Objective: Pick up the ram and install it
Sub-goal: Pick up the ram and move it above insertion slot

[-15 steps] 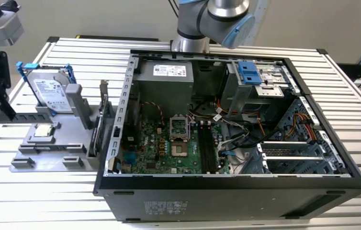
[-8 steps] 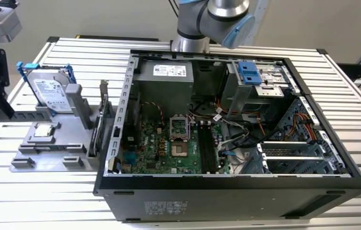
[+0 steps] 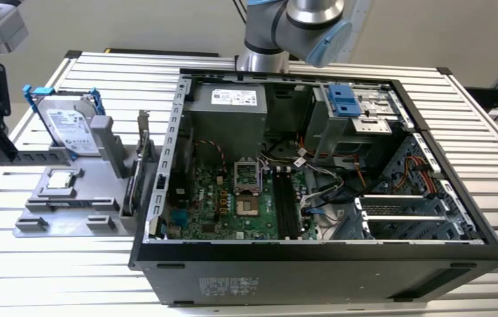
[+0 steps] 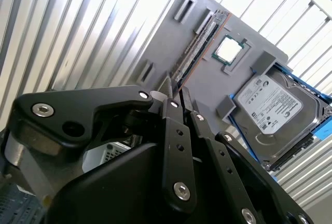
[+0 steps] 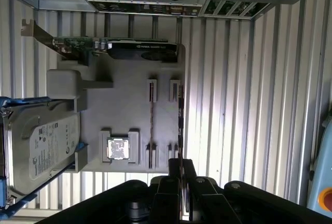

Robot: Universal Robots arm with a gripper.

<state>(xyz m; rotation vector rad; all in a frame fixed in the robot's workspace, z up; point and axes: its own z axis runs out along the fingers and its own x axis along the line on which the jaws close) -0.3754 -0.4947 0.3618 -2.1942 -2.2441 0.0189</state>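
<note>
Grey plastic makes up the tray (image 3: 86,188) that sits on the ribbed metal table (image 3: 55,277). It is just beside the open computer case (image 3: 320,267), on the exterior view's left.

One ram (image 4: 199,42) is in this tray. It stands on its thin edge, a long dark stick with a brownish strip along one side. Small grey holders (image 4: 184,7) stand next to it. A square silver chip (image 4: 228,50) lies flat in its own frame just beside the ram. Past the chip a hard drive (image 4: 272,107) with blue rails leans against a grey post. A card with a silver bracket (image 5: 119,45) stands along the side of the tray nearest the case.

The black gripper (image 4: 176,86) hangs over the tray. Its two fingers (image 4: 174,146) are pressed close together and a second ram is between them. This ram is in its grip. In the second wrist view the tips line up with one end of the ram. In the first wrist view they sit by the edge of the tray farthest from the case.

Inside the case a green board (image 3: 222,205) lies flat, with long black slots (image 3: 286,205) running along it. The grey and blue arm (image 3: 288,26) rises behind the far wall of the case.
</note>
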